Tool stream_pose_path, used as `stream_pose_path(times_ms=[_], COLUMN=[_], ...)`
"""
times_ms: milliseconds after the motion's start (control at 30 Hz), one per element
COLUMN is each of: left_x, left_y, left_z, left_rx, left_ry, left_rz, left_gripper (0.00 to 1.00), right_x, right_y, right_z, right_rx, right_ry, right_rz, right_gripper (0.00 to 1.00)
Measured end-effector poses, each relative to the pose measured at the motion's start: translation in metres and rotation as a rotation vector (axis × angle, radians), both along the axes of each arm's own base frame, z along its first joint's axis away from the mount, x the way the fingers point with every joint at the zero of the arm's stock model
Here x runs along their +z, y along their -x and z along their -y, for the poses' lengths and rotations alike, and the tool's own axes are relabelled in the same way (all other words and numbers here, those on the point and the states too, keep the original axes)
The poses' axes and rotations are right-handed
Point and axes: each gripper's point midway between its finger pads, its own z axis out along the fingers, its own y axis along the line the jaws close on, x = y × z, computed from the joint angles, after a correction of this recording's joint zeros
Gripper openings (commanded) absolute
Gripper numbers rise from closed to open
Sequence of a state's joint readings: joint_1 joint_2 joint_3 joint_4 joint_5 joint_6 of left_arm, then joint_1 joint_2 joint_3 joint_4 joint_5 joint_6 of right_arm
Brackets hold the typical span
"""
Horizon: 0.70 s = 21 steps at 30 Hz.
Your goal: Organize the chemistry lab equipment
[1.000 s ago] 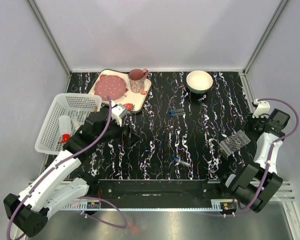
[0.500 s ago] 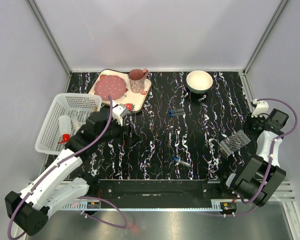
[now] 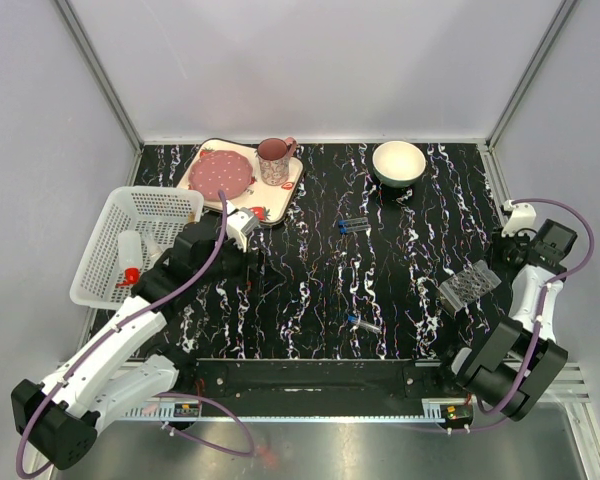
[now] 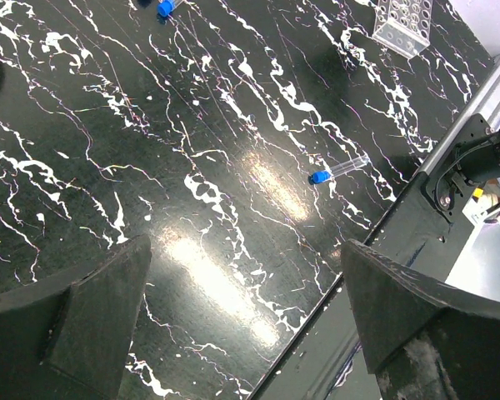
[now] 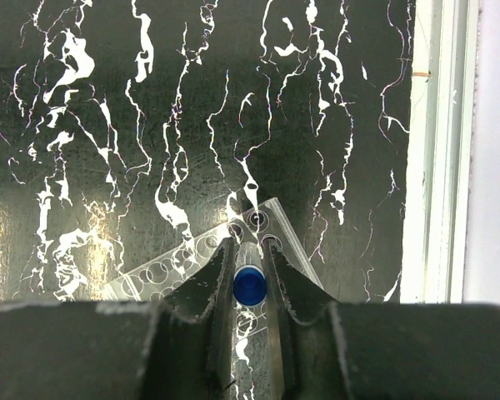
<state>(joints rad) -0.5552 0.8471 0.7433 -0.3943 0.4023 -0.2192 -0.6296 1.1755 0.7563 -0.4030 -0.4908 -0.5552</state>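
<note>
Both arms have barely shifted since a second ago: the left gripper (image 4: 246, 250) has crept slightly to the right, and the right gripper (image 5: 248, 250) still holds its tube over the rack.

The right fingers are drawn in narrow on a blue-capped test tube (image 5: 249, 286), which stands upright directly above the clear tube rack (image 5: 162, 271) at the right of the table (image 3: 310, 270). Whether it touches the rack is unclear. The left fingers are spread wide and empty, just near of the strawberry tray (image 3: 280, 195). One loose tube (image 3: 365, 323) lies near centre and two more tubes (image 3: 353, 226) lie farther back. The squeeze bottle (image 3: 130, 250) is in the white basket (image 3: 145, 195) at the left.
</note>
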Motion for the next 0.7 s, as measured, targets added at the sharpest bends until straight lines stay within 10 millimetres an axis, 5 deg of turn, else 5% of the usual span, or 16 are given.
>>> stream_pose_path(times_ms=[700], left_x=[-0.0012], left_y=[0.0010], left_z=[0.0014], left_rx=[-0.010], left_ry=[0.001], left_rz=[-0.008], left_gripper=[0.99], right_x=[-0.0058], right_y=[0.0070], right_z=[-0.0041], right_rx=[0.017], right_ry=[-0.004], right_rz=[-0.030], right_gripper=[0.21])
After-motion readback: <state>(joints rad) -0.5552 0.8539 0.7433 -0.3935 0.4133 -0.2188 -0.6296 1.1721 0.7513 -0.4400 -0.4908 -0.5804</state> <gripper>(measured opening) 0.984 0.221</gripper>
